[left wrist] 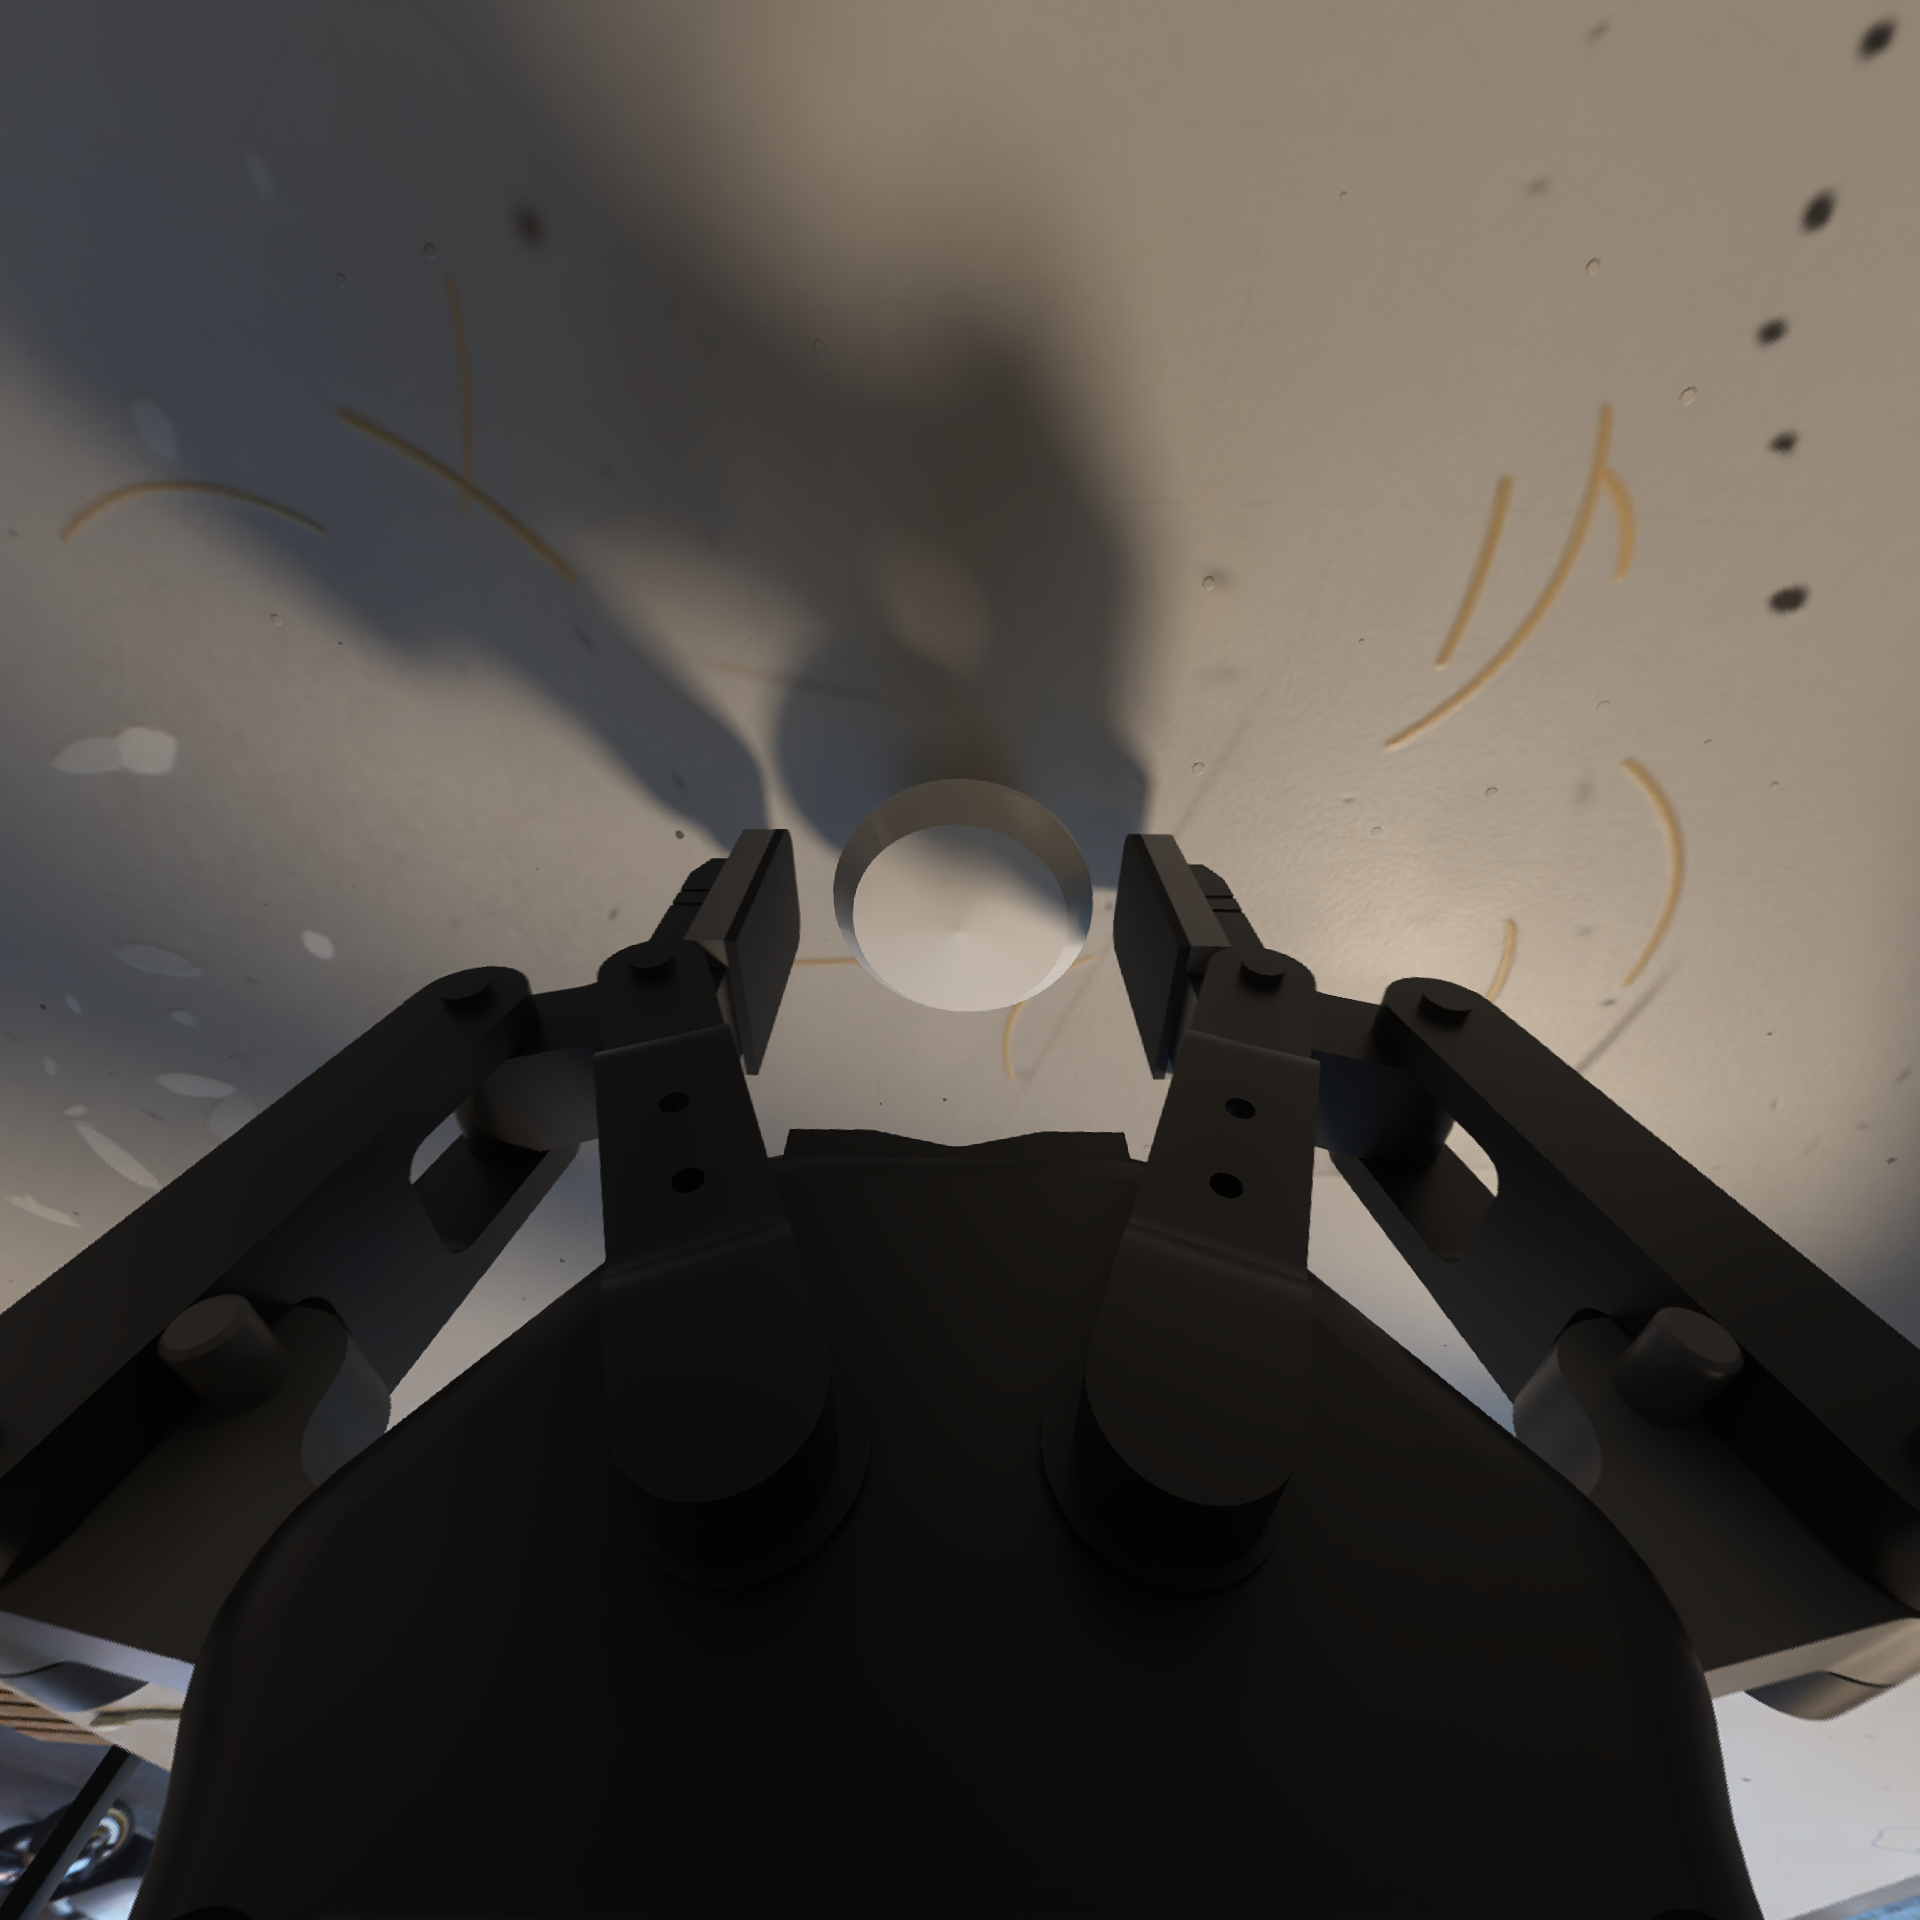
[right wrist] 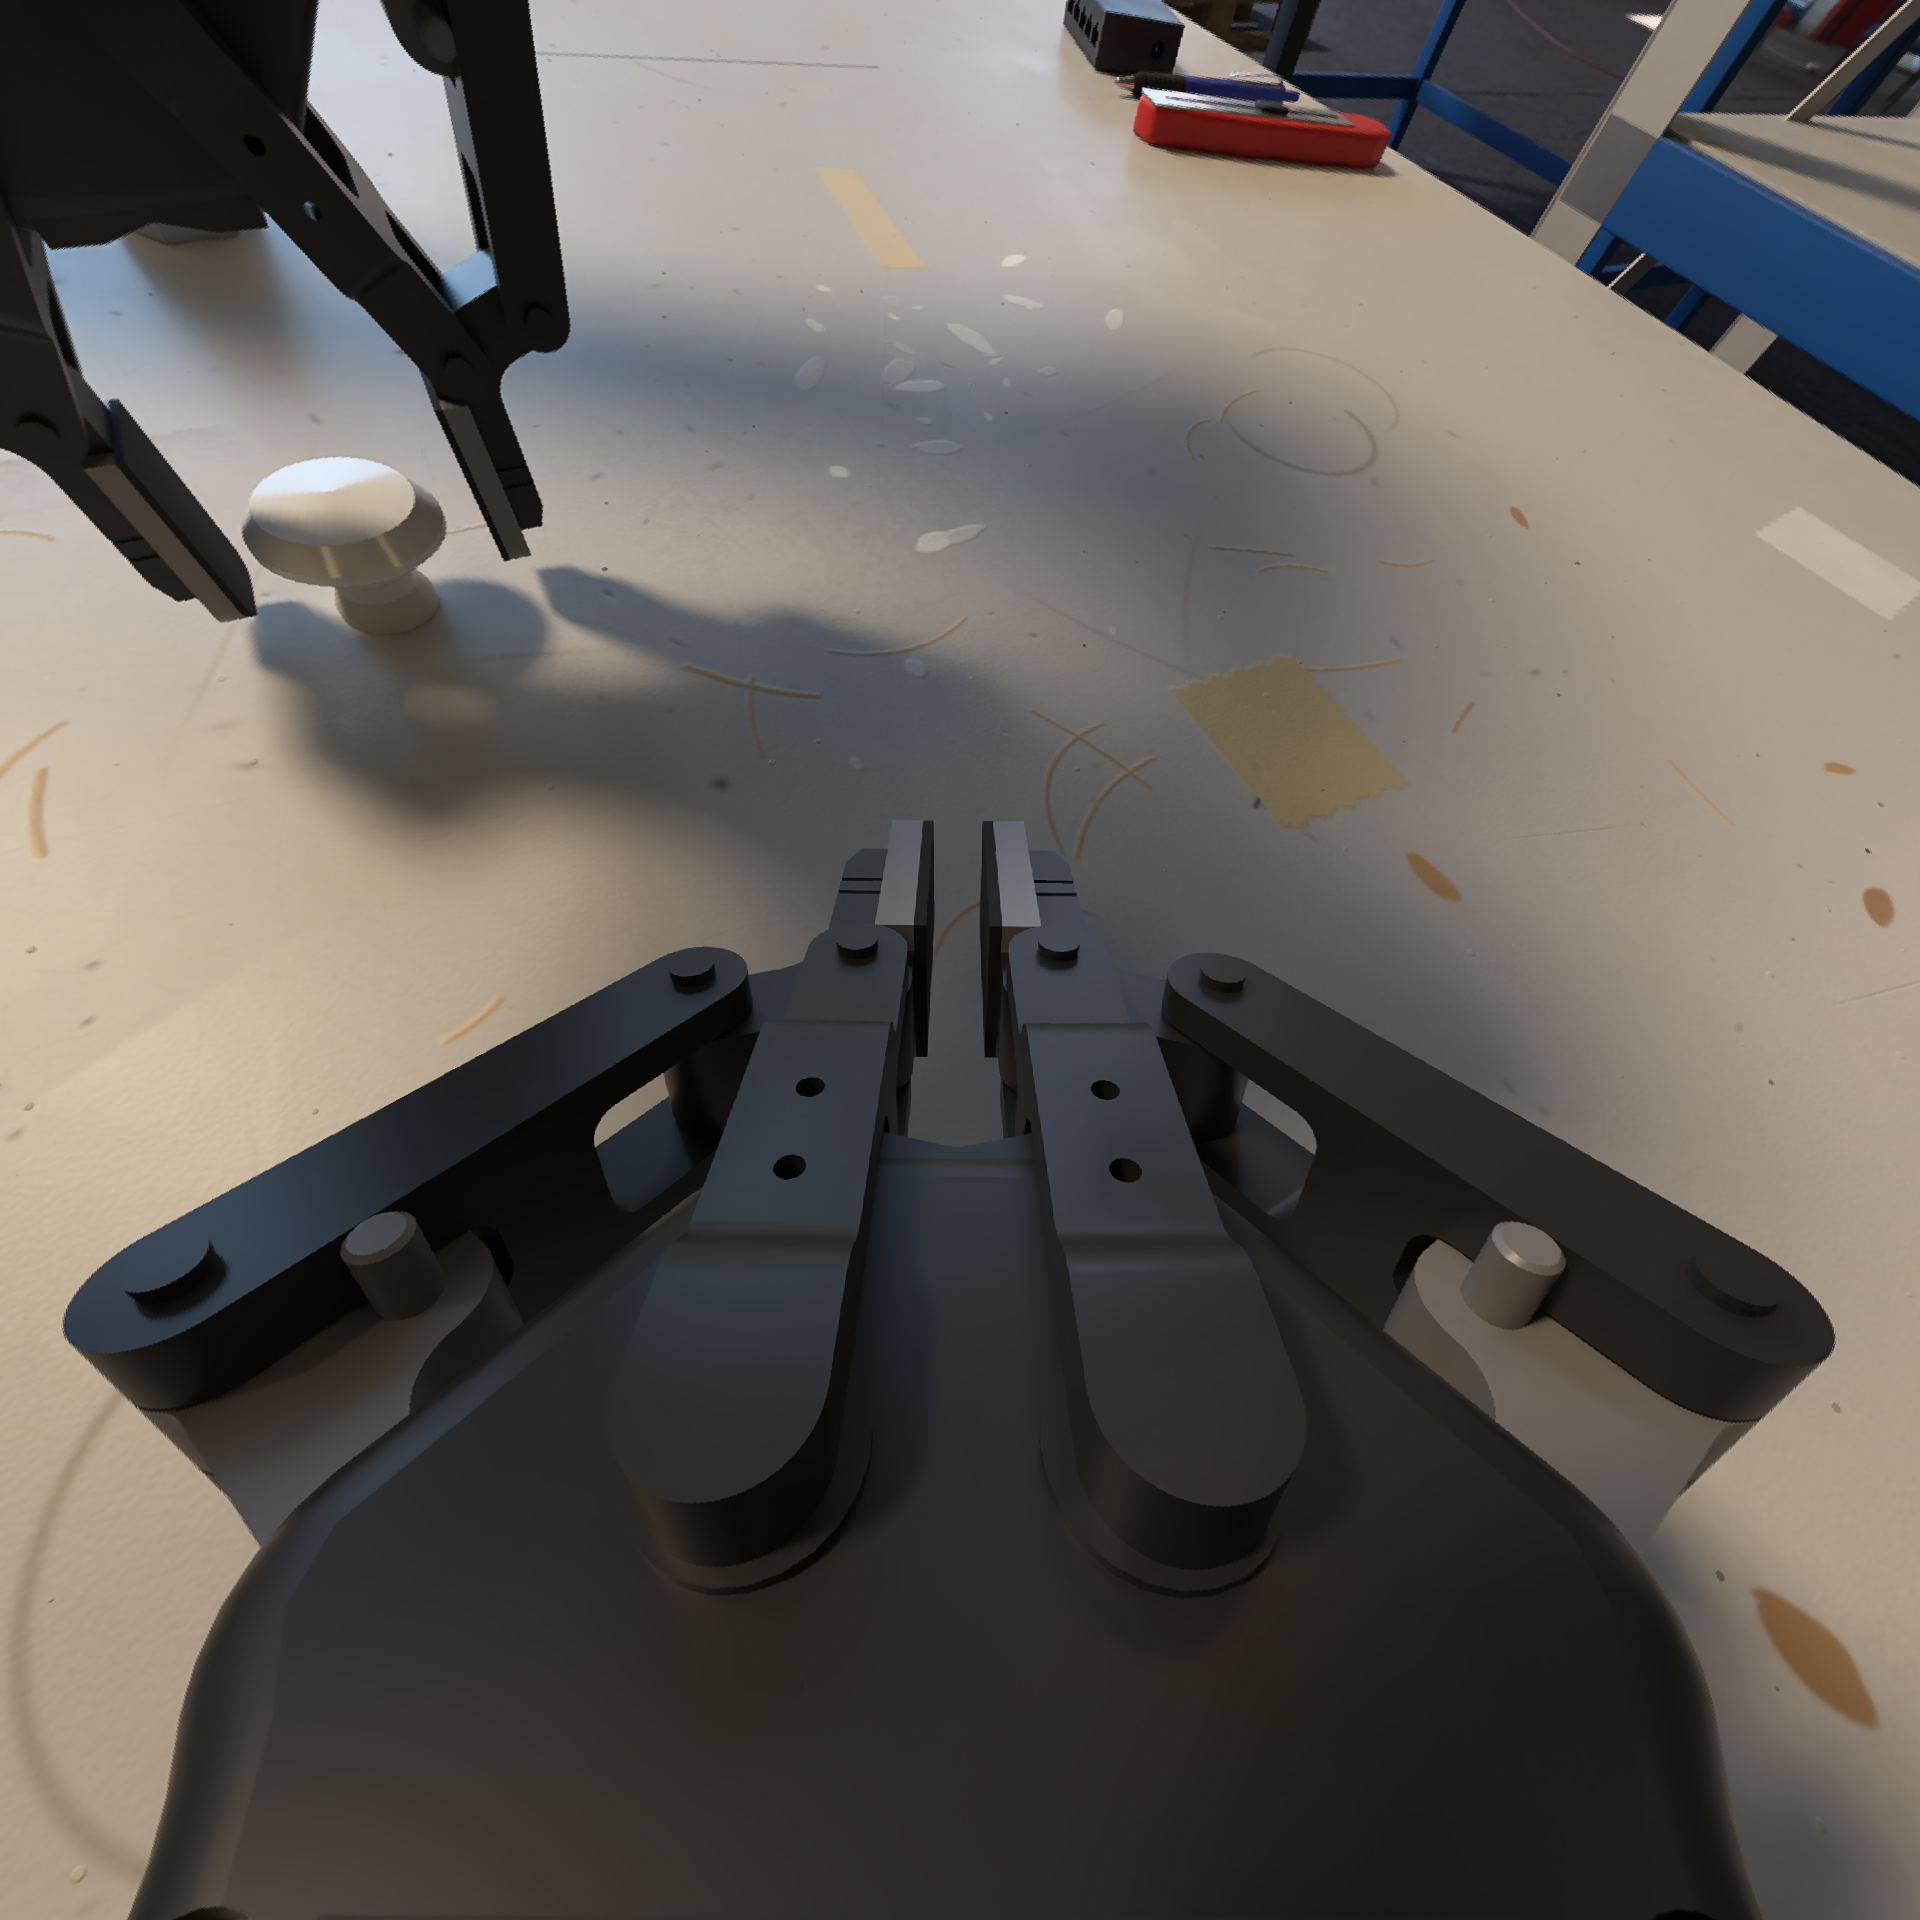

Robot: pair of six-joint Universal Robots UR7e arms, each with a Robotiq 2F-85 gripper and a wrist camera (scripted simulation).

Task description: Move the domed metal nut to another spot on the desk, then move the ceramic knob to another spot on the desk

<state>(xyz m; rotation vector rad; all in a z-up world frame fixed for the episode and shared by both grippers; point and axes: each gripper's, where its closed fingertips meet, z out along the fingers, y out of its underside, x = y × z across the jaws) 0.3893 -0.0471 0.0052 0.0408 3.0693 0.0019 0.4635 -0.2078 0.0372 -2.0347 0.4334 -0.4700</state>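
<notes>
The left claw (left wrist: 956, 914) hangs w/ its fingers spread, one on each side of the ceramic knob (left wrist: 961, 920) but not touching it. The white knob stands upright on the pale, scratched surface (left wrist: 1455, 312). From the right wrist view the knob (right wrist: 348, 540) sits btw. the left claw's (right wrist: 379, 577) two tips. The right claw (right wrist: 958, 883) is nearly pressed together, a thin gap left, holding nothing. A red box (right wrist: 1262, 140) lies far back; maybe pens on top.

No legible writing anywhere
</notes>
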